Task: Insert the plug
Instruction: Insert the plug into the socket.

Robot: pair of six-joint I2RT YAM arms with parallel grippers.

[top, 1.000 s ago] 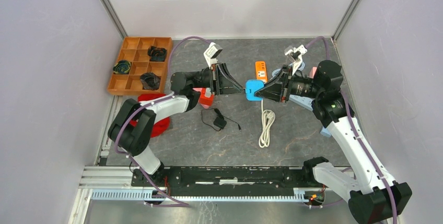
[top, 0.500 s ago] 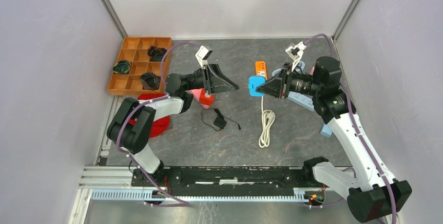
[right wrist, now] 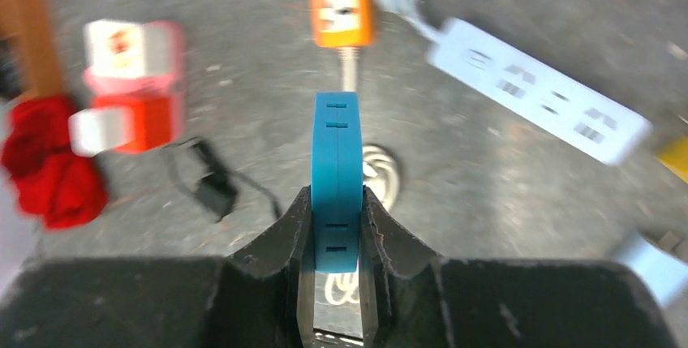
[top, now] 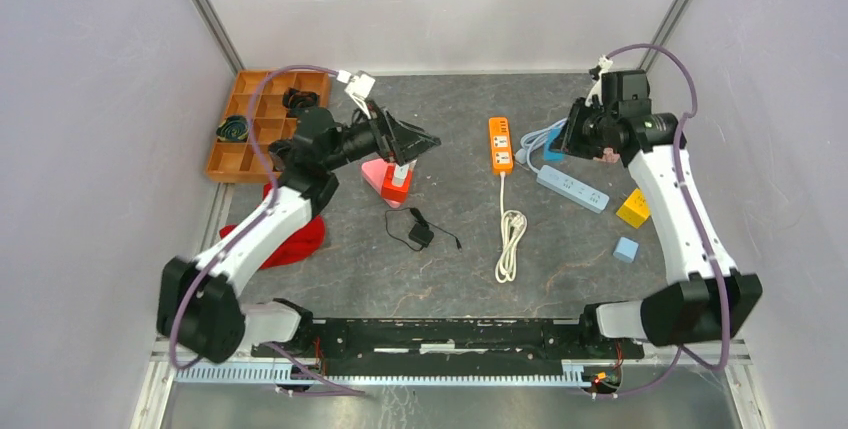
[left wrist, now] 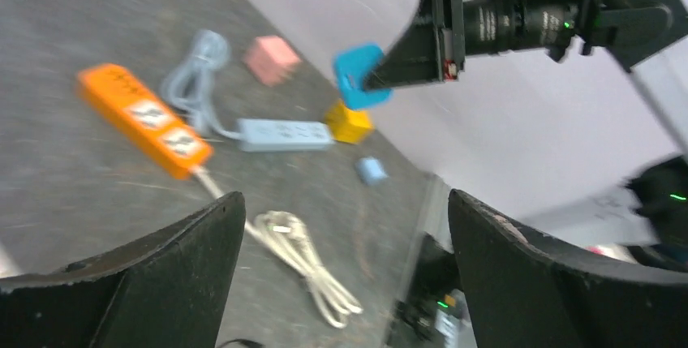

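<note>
A flat blue plug [right wrist: 336, 153] with small slots stands on edge between my right gripper's [right wrist: 337, 202] jaws, which are shut on it. In the top view that gripper [top: 560, 144] hangs over the back right, near the light blue power strip [top: 572, 187]. The orange power strip [top: 500, 142] lies mid-table, its white cord [top: 511, 239] coiled toward me. My left gripper [top: 425, 144] is open and holds nothing, raised above the pink and red blocks [top: 393, 179]. From the left wrist the blue plug [left wrist: 361, 76] shows in the far gripper.
A black adapter with cable [top: 420, 232] lies near the centre. A wooden tray [top: 265, 124] with dark items sits back left, a red cloth [top: 290, 234] below it. A yellow block [top: 632, 207] and small blue block [top: 626, 249] lie on the right.
My left gripper opened and drew back to the left. The right gripper carried the plug away to the back right.
</note>
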